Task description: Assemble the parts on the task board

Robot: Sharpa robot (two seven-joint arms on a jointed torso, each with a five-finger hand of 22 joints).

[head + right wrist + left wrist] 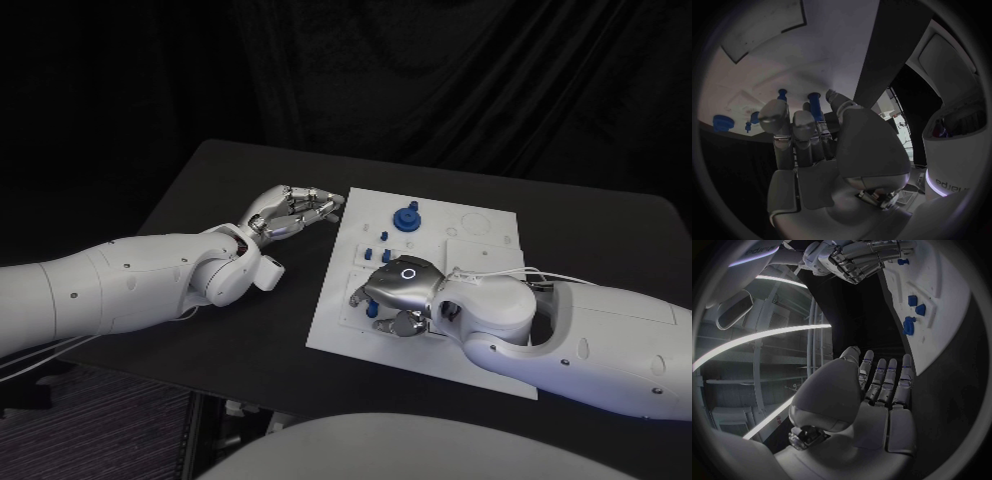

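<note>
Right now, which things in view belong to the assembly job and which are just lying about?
Job:
white task board
large blue part
small blue parts
right robot hand, over the board
left robot hand, at the board's edge

Lying about:
black table only

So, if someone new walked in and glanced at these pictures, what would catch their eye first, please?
Probably the white task board in the middle of the black table, with the right hand lying over its near left part among the small blue parts. Next, the large blue part standing near the board's far edge. The left hand hangs just off the board's far left corner, fingers curled toward it.
</note>
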